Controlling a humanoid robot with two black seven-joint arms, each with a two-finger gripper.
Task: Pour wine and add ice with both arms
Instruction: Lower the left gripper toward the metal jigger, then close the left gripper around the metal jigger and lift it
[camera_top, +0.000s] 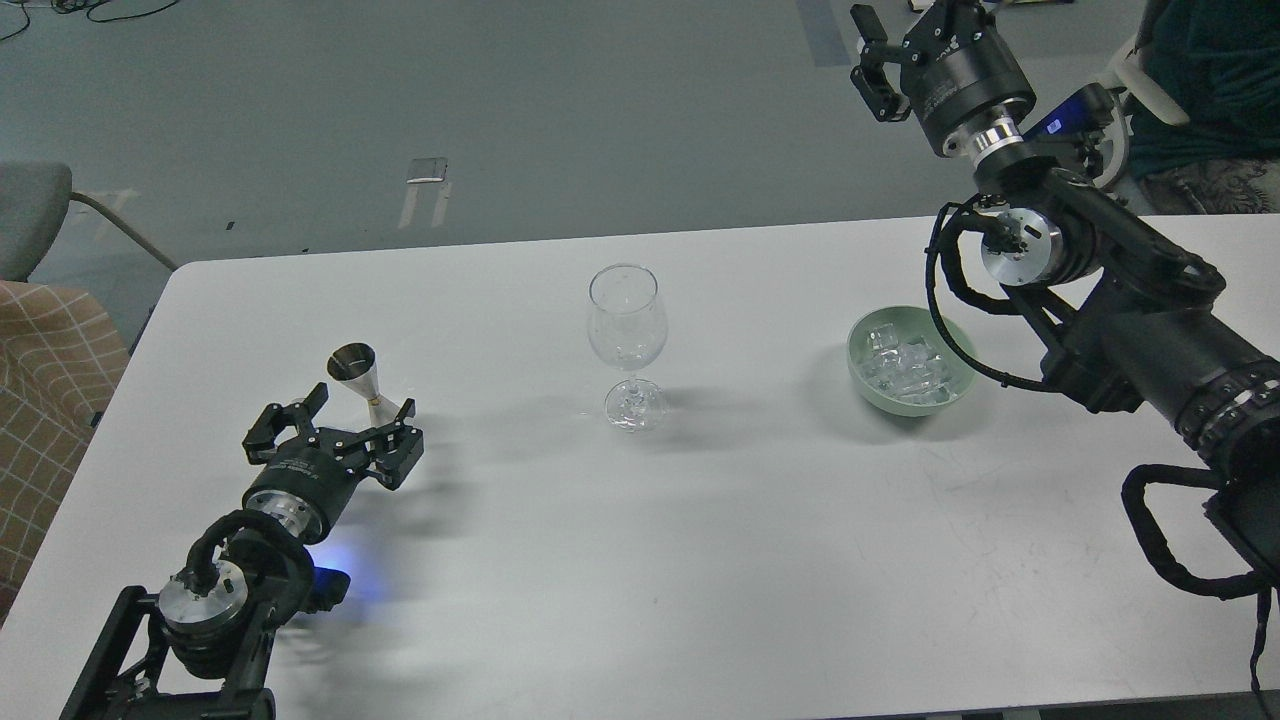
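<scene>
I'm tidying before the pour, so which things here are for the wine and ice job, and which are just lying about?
For the job: small silver metal jigger; clear stemmed wine glass; pale green round bowl; clear ice cubes; left pincer.

Lying about: grey chair; checked tan cushion.

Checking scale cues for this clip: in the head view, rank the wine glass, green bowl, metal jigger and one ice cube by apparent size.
1. wine glass, tallest
2. green bowl, wider but lower, so close to the glass
3. metal jigger
4. ice cube, clearly smallest
</scene>
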